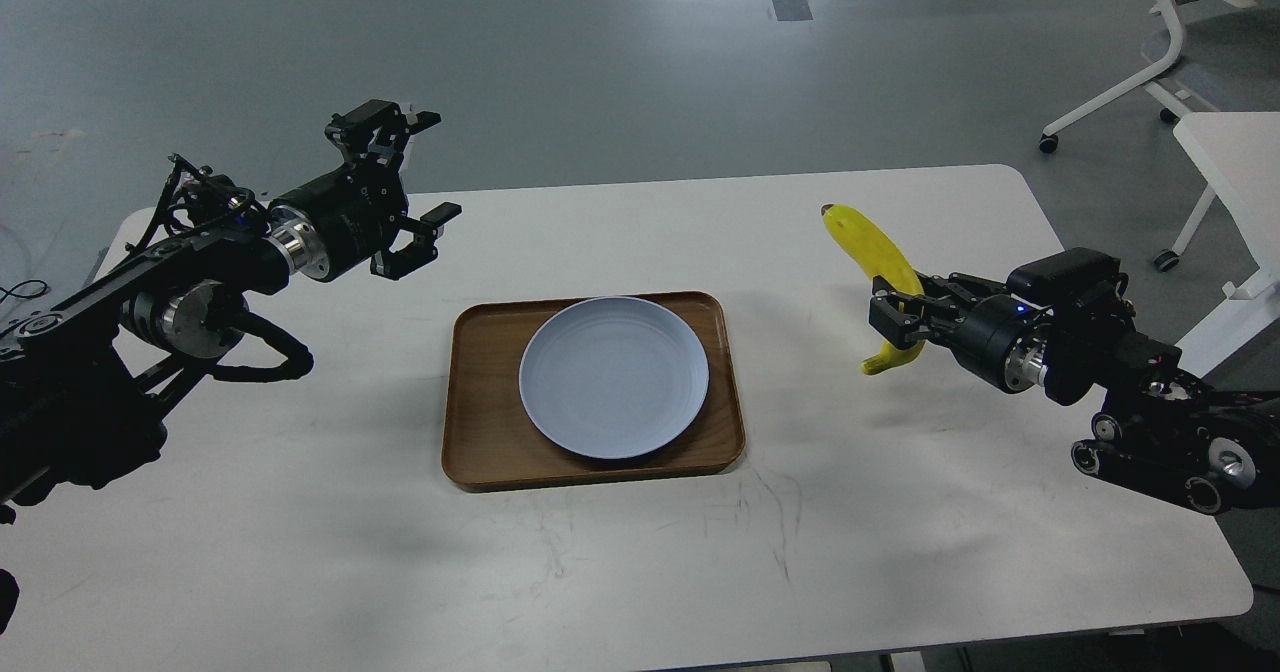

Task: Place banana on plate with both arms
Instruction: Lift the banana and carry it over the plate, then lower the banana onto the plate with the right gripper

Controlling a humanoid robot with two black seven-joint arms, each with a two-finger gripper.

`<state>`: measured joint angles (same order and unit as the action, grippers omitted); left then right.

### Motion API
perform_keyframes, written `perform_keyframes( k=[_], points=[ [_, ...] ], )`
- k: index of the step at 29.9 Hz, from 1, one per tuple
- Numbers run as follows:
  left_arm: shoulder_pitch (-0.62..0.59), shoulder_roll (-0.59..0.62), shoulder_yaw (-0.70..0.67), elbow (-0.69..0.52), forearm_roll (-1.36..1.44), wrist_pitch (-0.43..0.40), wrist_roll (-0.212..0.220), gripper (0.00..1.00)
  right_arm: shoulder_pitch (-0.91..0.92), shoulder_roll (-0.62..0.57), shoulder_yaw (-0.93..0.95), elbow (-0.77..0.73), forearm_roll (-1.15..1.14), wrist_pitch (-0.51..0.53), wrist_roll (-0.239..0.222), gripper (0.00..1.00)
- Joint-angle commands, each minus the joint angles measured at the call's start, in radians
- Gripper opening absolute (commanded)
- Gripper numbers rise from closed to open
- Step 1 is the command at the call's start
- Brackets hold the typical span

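Observation:
The yellow banana (872, 252) is held in the air above the table, right of the tray, dark stem tip pointing up and back. My right gripper (893, 312) is shut on the banana's lower half. The pale blue-grey plate (613, 376) lies empty on the brown wooden tray (478, 430) in the middle of the table. My left gripper (425, 177) is open and empty, raised over the table's far left, well away from the plate.
The white table (640, 572) carries only the tray and plate. A white chair base (1120, 92) and a second white table (1230, 162) stand at the far right. Grey floor lies behind.

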<state>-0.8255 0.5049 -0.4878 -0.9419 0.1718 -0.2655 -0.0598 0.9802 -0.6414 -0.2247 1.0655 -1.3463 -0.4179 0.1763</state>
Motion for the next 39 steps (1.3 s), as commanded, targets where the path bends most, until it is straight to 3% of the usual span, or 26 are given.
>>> perform_keyframes(
  k=[1,3,9,14,20,29,39],
  points=[
    [0.000,0.000,0.000,-0.001,0.000,0.000,0.000,0.98,0.072,0.020,-0.001,0.010,0.003,0.002,0.060,0.00],
    [-0.001,-0.002,-0.002,-0.003,0.000,0.002,0.000,0.98,0.112,0.076,-0.008,0.007,0.004,0.004,0.089,0.00],
    [-0.001,0.001,-0.005,-0.011,0.000,0.003,0.000,0.98,0.216,0.220,-0.102,-0.024,0.058,0.007,0.095,0.00],
    [-0.001,0.004,-0.012,-0.011,-0.001,0.005,-0.002,0.98,0.247,0.449,-0.209,-0.183,0.116,0.027,0.111,0.00],
    [-0.001,0.007,-0.023,-0.011,-0.001,0.005,-0.002,0.98,0.230,0.615,-0.317,-0.353,0.118,0.047,0.107,0.00],
    [-0.001,0.032,-0.031,-0.051,-0.001,0.023,-0.002,0.98,0.206,0.641,-0.387,-0.394,0.147,0.060,0.106,0.00],
    [-0.001,0.050,-0.031,-0.052,-0.001,0.022,-0.002,0.98,0.203,0.641,-0.397,-0.337,0.156,0.060,0.111,0.00]
  ],
)
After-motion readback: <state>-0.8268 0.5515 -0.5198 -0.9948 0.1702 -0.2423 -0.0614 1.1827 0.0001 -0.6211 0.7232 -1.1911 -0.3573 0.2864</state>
